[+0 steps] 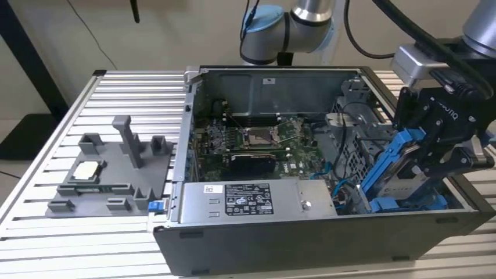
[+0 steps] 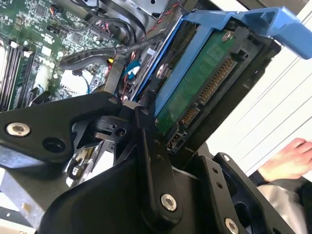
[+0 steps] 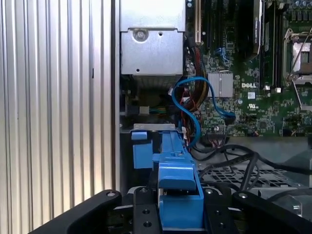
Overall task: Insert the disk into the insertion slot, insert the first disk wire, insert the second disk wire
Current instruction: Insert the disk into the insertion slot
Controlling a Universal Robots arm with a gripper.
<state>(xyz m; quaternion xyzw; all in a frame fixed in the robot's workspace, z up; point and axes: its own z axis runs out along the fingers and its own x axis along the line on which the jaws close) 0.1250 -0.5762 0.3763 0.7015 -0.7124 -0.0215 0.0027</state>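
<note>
In the exterior view, the gripper (image 1: 426, 152) is clamped on the disk (image 1: 394, 177). The disk leans tilted inside the case (image 1: 310, 244) at the end on the exterior view's right, with its lower end near the slot (image 1: 424, 203).

The second wrist view shows the disk's other face: a green circuit board (image 2: 195, 83) with connectors. Black fingers (image 2: 148, 141) press on the blue carrier (image 2: 234, 19), and a person's hand (image 2: 290, 157) rests on the table.

The first wrist view looks along the carrier's edge to a blue cable (image 3: 195, 102) and the motherboard (image 3: 243, 73).

Disk (image 1: 391, 165) w/ glossy plastic frame.
</note>
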